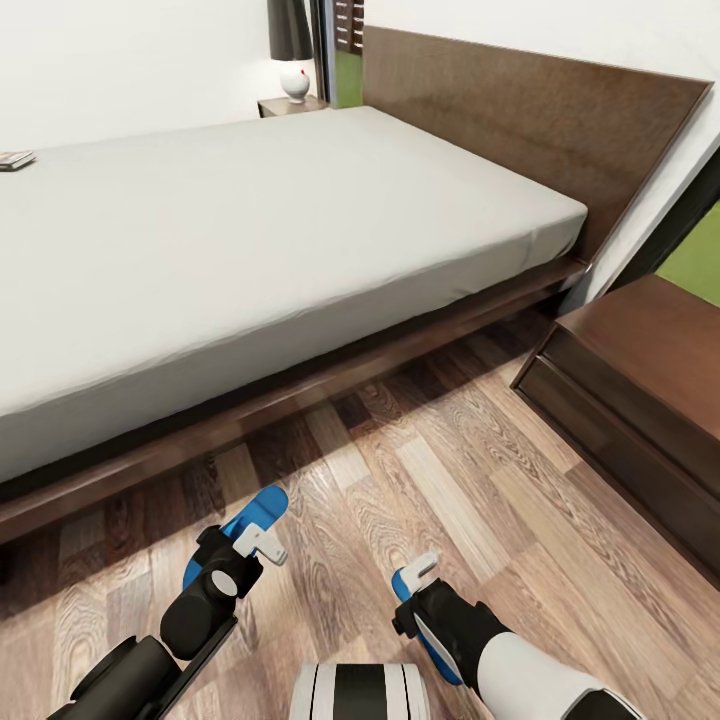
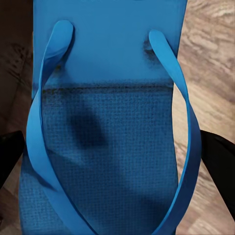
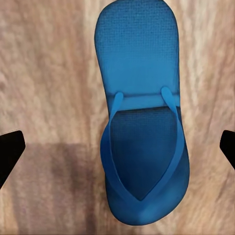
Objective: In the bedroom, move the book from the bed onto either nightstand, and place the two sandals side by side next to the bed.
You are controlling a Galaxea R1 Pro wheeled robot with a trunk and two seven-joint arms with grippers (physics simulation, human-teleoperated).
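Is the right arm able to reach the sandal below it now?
Probably yes: the right pincer hangs open directly above the sandal, which lies flat on bare floor, unobstructed.

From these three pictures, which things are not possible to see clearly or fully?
- Book, head view: cut by the picture's edge, too small to read its cover.
- Left sandal, head view: mostly hidden under the left gripper.
- Right sandal, head view: mostly covered by the right gripper.
- Near nightstand, head view: cut off by the edge; no lamp visible.
- Far nightstand, head view: hidden mostly behind the bed.
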